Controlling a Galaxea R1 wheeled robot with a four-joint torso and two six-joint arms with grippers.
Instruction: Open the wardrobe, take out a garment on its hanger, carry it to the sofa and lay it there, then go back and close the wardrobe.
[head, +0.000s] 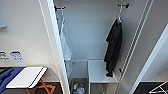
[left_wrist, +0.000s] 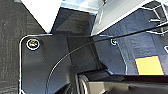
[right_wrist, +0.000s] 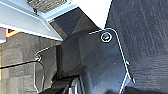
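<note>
The wardrobe (head: 90, 35) stands open in front of me in the head view, its white interior showing between the two swung-out doors (head: 53, 45). The black garment (head: 113, 48) hangs on the right side of the interior from a thin white hanger (head: 119, 13) hooked on a black rail bracket (head: 123, 5). Its lower end reaches down to a white shelf (head: 100, 71) inside. A white garment (head: 65, 42) hangs on the left side from another black bracket (head: 59, 8). The sofa is not seen.
A white-topped folding table with orange legs (head: 27, 77) stands at lower left, with blue cloth (head: 6, 77) beside it. A box of small items (head: 78, 87) sits on the wardrobe floor. A white wire frame (head: 158, 88) is at lower right. Dark carpet (right_wrist: 140, 30) lies below both wrists.
</note>
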